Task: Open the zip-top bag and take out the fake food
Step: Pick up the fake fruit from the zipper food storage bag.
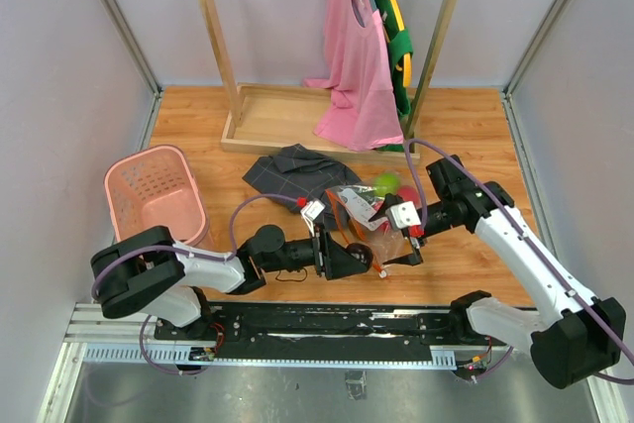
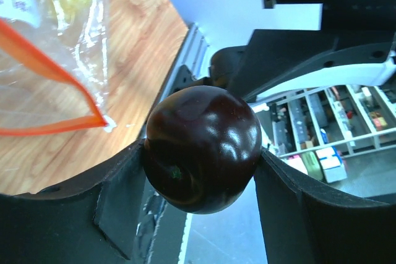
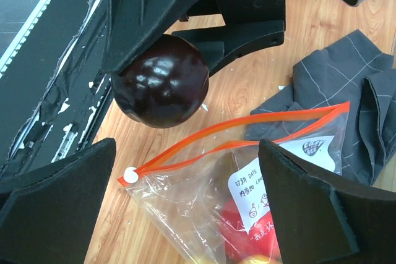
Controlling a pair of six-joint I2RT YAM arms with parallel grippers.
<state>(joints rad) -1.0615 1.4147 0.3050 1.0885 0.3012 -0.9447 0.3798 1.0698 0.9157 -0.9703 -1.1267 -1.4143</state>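
Observation:
The zip-top bag [image 1: 359, 207] lies on the wooden table, its orange-red zip strip [image 3: 247, 125] parted and its white label [image 3: 253, 193] showing. A red fruit [image 3: 247, 242] and a lime green fruit [image 1: 385, 183] are inside it. My left gripper [image 1: 349, 261] is shut on a dark brownish glossy fruit [image 2: 201, 149] and holds it above the table just outside the bag's corner [image 2: 102, 120]. That fruit also shows in the right wrist view [image 3: 161, 81]. My right gripper [image 1: 404, 237] is open and hovers over the bag's mouth, its fingers [image 3: 309, 208] either side of the bag.
A grey checked cloth [image 1: 287, 170] lies behind the bag. A pink slotted basket [image 1: 157, 190] stands at the left. A wooden clothes rack [image 1: 287, 116] with a pink garment [image 1: 357, 66] stands at the back. The black base rail [image 1: 327, 322] runs along the near edge.

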